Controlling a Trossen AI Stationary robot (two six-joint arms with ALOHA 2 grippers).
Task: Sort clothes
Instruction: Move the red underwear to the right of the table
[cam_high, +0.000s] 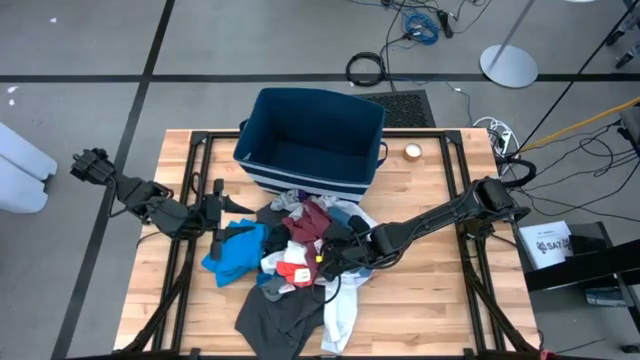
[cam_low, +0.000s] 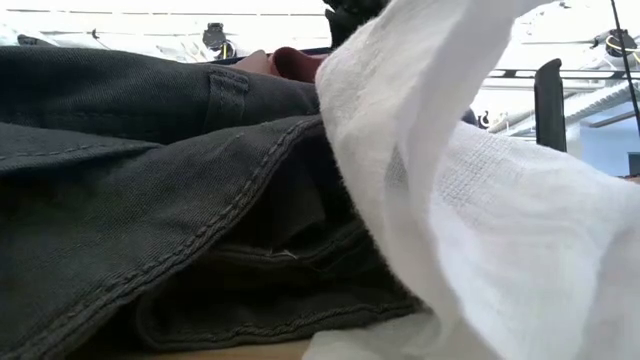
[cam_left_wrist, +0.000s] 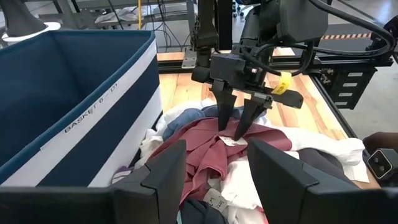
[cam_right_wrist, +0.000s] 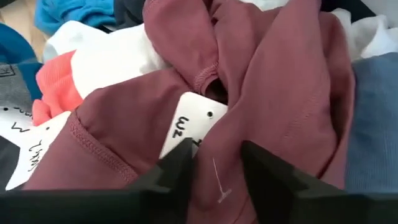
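Note:
The clothes lie in a heap on the wooden table, just in front of the dark blue bin (cam_high: 262, 98). The heap holds a maroon top (cam_high: 310, 222), a bright blue top (cam_high: 235, 255), a dark grey garment (cam_high: 275, 315) and white cloth (cam_high: 340, 310). My right gripper (cam_left_wrist: 231, 130) reaches in from the table's right and is closing on the maroon top at the heap's middle. My left gripper (cam_left_wrist: 214, 180) stands open above the heap's left edge with nothing between its fingers. The low view shows mostly dark grey cloth (cam_low: 150, 200) and white cloth (cam_low: 500, 220) close up. My right gripper has a raised fold of the maroon top (cam_right_wrist: 217, 180) between its two closing fingers, beside a white paper tag (cam_right_wrist: 186, 124). The fingers (cam_left_wrist: 222, 118) come slanting down from the table's right. The top lies on the heap, slack and not lifted.
The bin (cam_left_wrist: 81, 112) stands open behind the heap at the table's far middle. A small round object (cam_high: 413, 152) lies at the far right of the table. An orange-red piece (cam_right_wrist: 56, 78) and tagged white cloth lie beside the maroon top. Bare wood (cam_high: 430, 300) shows at the near right.

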